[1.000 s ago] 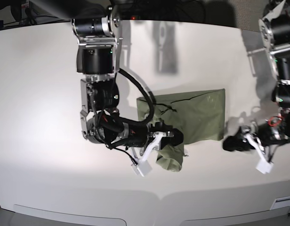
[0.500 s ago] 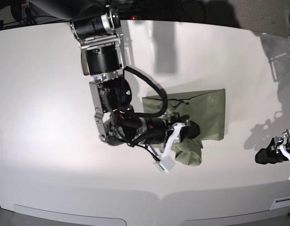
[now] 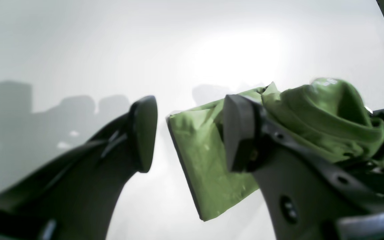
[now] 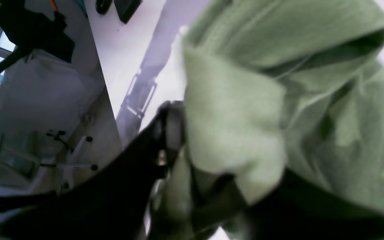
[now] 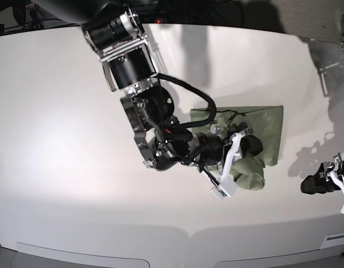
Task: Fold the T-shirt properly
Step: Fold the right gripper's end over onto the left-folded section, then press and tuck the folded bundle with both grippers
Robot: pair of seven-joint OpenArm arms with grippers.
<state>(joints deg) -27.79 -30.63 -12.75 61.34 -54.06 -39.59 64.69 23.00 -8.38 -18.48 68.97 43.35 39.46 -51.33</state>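
**Item: sage-green T-shirt, part-folded, in my right claw**

T-shirt (image 5: 261, 134): lies toward the right side of the white desk (image 5: 60, 139) in the base view, already reduced to a compact, roughly rectangular packet. Its lower corner is bunched into a rolled wad, raised off the flat part.

Handling, as I judge it: light, thin, limp cloth. It creases readily and will not hold a shape unless laid flat. Layers may slide over one another and a fold may spring open when let go. Not fragile. Best taken at a folded edge or corner, pinching all layers together; the loose wad gives a poor hold.

My right claw (image 5: 239, 148): at the bunched corner, cloth wrapped round one finger and gathered between both. The right wrist view shows green fabric (image 4: 245, 126) filling the gap beside my dark finger (image 4: 168, 130). The jaws stand narrowly parted. Whether they pinch the cloth or merely carry it draped, I cannot tell.

My left claw (image 3: 185, 133): well apart from the garment, near the desk's right edge in the base view (image 5: 328, 181). Jaws about half open, nothing between them; the packet's flat end shows beyond the gap.
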